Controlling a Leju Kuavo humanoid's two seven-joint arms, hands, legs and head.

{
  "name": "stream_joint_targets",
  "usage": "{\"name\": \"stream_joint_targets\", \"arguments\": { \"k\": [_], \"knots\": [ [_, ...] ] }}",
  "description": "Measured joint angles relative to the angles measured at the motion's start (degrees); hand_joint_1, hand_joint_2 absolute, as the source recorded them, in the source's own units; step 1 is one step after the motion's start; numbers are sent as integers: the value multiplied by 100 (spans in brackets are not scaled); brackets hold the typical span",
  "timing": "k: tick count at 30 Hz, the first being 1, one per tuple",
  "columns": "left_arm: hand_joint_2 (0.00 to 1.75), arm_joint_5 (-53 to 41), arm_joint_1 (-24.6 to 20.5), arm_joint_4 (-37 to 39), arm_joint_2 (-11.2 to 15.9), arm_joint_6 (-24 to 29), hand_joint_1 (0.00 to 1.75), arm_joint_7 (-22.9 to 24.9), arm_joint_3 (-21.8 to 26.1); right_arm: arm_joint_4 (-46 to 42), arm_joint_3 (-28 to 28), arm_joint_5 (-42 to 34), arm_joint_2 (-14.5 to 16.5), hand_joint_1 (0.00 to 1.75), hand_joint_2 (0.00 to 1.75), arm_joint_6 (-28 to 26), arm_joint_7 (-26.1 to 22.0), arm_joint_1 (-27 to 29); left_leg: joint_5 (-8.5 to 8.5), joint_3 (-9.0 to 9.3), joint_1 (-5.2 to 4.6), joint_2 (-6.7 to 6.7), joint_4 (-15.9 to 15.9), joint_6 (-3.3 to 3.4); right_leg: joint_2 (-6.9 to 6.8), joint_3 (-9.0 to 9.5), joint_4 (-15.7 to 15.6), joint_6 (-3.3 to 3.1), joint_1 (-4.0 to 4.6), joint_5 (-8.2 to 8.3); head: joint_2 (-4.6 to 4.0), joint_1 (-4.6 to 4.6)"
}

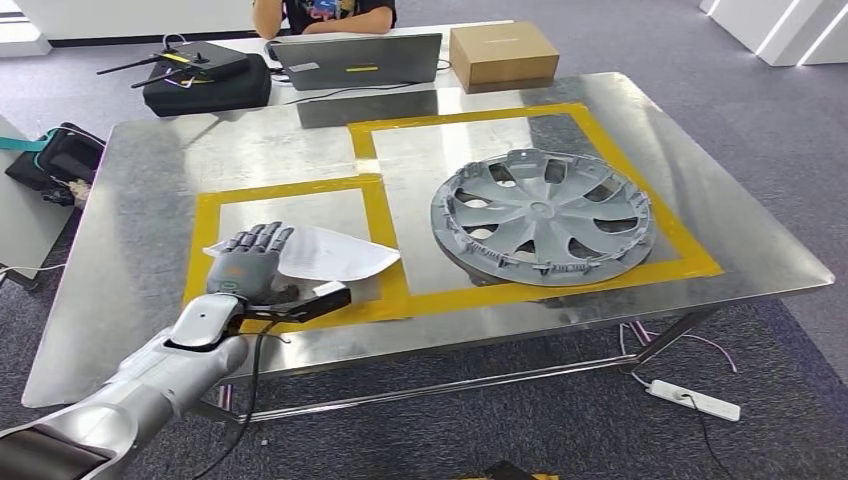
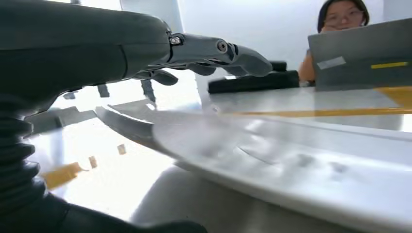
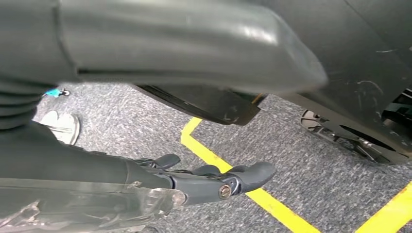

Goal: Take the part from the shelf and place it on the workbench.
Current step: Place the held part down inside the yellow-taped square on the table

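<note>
Resting on 1 white part (image 1: 330, 253): L hand (image 1: 247, 262), fingers flat, no grip | 1 hubcap (image 1: 543, 216) | R hand (image 3: 209, 179) loose, empty

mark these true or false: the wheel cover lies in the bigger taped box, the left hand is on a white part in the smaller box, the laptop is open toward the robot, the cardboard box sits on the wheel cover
1. The wheel cover lies inside the larger yellow-taped box. True.
2. The left robot hand is over the white part at the smaller taped box. True.
3. The laptop opens toward the robot. False: its lid's back faces the robot.
4. The cardboard box sits on the wheel cover. False: it stands at the far end, beside the laptop.
</note>
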Motion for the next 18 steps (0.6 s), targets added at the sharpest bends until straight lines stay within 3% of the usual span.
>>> {"name": "stream_joint_targets", "arguments": {
  "k": [3,6,11,18],
  "knots": [
    [0,756,199,-131,-70,138,0,-819,380,0,-1,-92,-1,0,0,-35,-60,54,0,-2,0,0,0,0,1,-3,-3,0,0,0,0,1],
    [0,1263,396,-452,-106,54,0,-1324,639,0,-2,-171,-3,0,0,-68,-111,131,-1,-5,0,0,0,1,1,-4,-5,0,0,0,0,0],
    [0,1777,755,-1494,71,-387,0,-1478,691,0,-22,-291,-15,0,0,-116,-202,236,-1,-12,0,0,0,1,3,-9,-5,0,1,0,0,1],
    [0,1723,1395,-3345,756,-592,0,-1388,511,0,-100,-476,-54,0,0,-158,-327,305,-1,-13,1,1,-2,1,3,-12,-5,-1,3,-1,0,0]
  ]
}}
